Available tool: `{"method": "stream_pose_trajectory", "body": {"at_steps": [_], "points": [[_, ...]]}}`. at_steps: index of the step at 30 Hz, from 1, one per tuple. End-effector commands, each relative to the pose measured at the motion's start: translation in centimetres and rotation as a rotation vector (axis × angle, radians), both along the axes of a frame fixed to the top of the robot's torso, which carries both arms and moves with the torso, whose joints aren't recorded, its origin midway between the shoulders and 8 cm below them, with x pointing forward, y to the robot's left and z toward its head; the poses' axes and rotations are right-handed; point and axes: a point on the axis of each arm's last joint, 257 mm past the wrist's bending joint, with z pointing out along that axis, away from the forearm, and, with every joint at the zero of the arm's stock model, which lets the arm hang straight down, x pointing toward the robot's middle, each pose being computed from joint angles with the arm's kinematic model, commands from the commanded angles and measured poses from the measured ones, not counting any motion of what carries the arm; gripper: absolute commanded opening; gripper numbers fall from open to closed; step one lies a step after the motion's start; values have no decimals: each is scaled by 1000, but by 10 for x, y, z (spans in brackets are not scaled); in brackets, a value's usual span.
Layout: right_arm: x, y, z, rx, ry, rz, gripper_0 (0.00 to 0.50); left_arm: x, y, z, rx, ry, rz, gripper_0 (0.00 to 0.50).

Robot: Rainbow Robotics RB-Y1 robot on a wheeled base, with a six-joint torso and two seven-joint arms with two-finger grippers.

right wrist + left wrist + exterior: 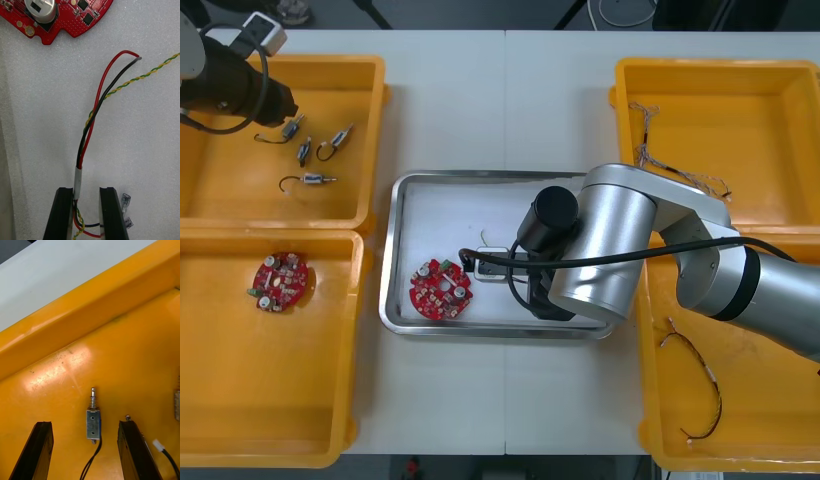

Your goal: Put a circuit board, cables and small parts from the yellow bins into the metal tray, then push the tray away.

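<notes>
**Right gripper** (85,189): fingers part-way apart, gap wider than cable bundle (98,101) (red, black, twisted yellow-green) lying between them against one finger, on white floor of metal tray (394,250). Circuit board (441,290) beyond cable ends, apart from them, near tray's left edge; bare floor around cable. Front view adds tray's place, mid-table between bins.

**Left gripper** (84,423): wide open, low in far-left yellow bin (370,95), straddling small metal part (93,423), untouched; bin wall just ahead.
</notes>
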Motion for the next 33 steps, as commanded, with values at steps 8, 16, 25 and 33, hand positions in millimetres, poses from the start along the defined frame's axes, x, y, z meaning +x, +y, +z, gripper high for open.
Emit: {"method": "stream_pose_trajectory", "body": {"at_steps": [8, 16, 25, 33], "points": [[-1, 8, 42, -52, -94, 51, 500, 23, 20, 31, -40, -114, 41, 500], [-9, 2, 79, -50, -103, 0, 500, 25, 12, 8, -54, -95, 39, 500], [-9, -14, 122, 22, -90, -75, 500, 26, 5, -13, -77, -78, 37, 500], [12, -31, 164, 128, -155, -166, 500, 26, 1, -30, -96, -71, 45, 193]]}}
